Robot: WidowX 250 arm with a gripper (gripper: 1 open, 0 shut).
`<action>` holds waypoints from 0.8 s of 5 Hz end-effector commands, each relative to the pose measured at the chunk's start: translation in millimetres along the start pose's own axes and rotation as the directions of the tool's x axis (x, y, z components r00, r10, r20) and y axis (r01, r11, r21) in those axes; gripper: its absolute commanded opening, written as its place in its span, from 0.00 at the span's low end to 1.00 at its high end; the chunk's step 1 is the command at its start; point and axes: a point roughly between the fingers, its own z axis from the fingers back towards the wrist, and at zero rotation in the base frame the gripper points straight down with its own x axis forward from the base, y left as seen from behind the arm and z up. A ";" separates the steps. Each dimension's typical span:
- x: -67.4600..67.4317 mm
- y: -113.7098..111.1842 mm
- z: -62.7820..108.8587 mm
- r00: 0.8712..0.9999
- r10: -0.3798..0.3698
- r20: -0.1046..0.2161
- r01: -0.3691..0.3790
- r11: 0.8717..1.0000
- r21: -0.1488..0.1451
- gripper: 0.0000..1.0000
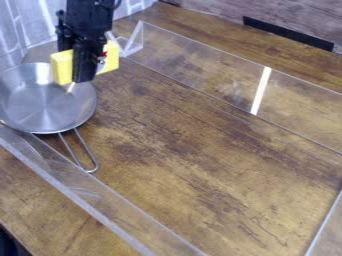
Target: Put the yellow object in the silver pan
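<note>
My gripper hangs from the black arm at the upper left, shut on the yellow object, a small yellow block that sticks out on both sides of the fingers. The block is held in the air above the right part of the silver pan, a round shiny metal pan with a thin wire loop handle pointing toward the front. The block is clear of the pan's surface.
The pan rests on a worn wooden tabletop enclosed by a low clear plastic wall. A bright reflection streak lies at the right. Pale cloth hangs at the far left behind the pan.
</note>
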 end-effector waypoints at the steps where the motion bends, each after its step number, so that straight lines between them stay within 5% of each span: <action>1: -11.6 12.1 21.9 0.997 0.036 0.067 -0.040 0.998 0.052 0.00; 4: -10.1 13.8 0.7 0.999 0.023 0.042 -0.025 0.997 0.068 0.00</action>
